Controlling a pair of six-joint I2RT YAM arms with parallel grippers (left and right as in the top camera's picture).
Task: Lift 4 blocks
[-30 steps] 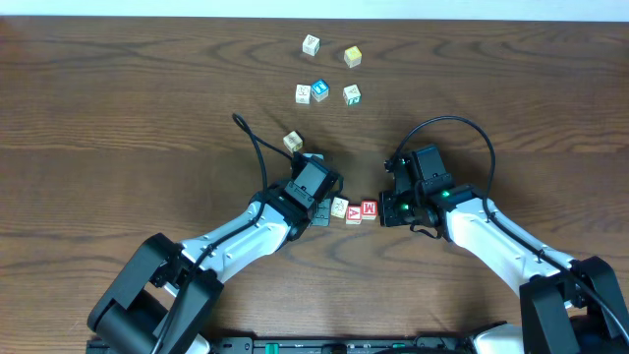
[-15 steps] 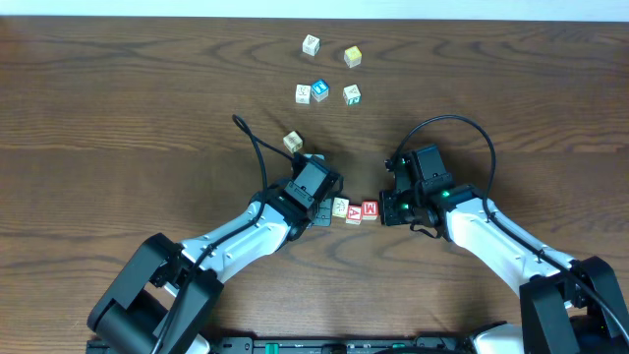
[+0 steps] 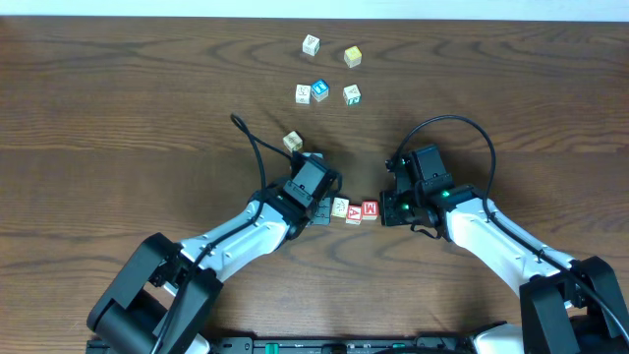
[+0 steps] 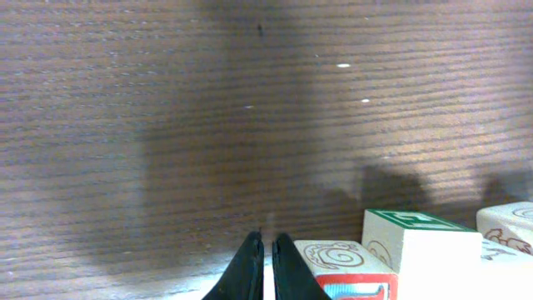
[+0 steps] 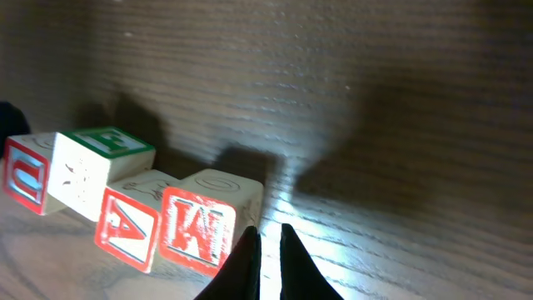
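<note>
Row of four blocks [image 3: 354, 211] on the wooden surface [image 3: 118, 118], just toward 6 o'clock of centre. From the 3 o'clock end: red M block [image 3: 370, 208], red A block [image 3: 354, 214], pale block [image 3: 340, 207], red U block [image 5: 23, 175], the last apparently hidden overhead beneath the left tool [image 3: 321, 212]. The left tool stands at the row's 9 o'clock end and the right tool [image 3: 383, 209] at its 3 o'clock end. Each has its fingers closed together, gripping nothing. Spare cubes [image 3: 319, 90] lie toward 12 o'clock.

Dark grained wooden table [image 3: 118, 98], painted wooden blocks [image 3: 355, 211], glossy white arm casings [image 3: 491, 232]
</note>
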